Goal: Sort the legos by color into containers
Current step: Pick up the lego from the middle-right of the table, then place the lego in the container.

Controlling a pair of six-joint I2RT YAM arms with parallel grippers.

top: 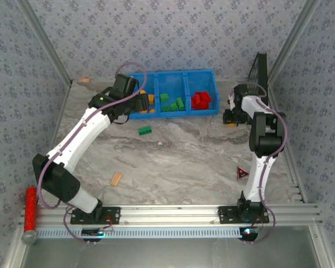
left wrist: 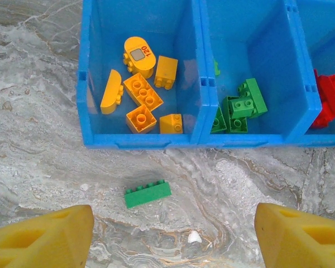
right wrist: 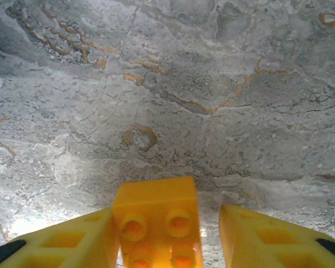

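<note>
left gripper (left wrist: 173,234): spread wide, nothing in it, hanging over the worktop (left wrist: 39,139)
green brick (left wrist: 148,194): loose on the worktop, just outside the blue bin's (left wrist: 142,139) front wall
handling: looks light, rigid, kinda slick plastic. I'd pinch the long smooth sides, not the studs
right gripper (right wrist: 164,223): narrow around an orange-yellow brick (right wrist: 156,206), studs up. It touches one finger, sliver of gap at the other, so probably not clamped
targets: middle compartment (left wrist: 257,44) has the greens, left compartment (left wrist: 111,33) the yellows
</note>
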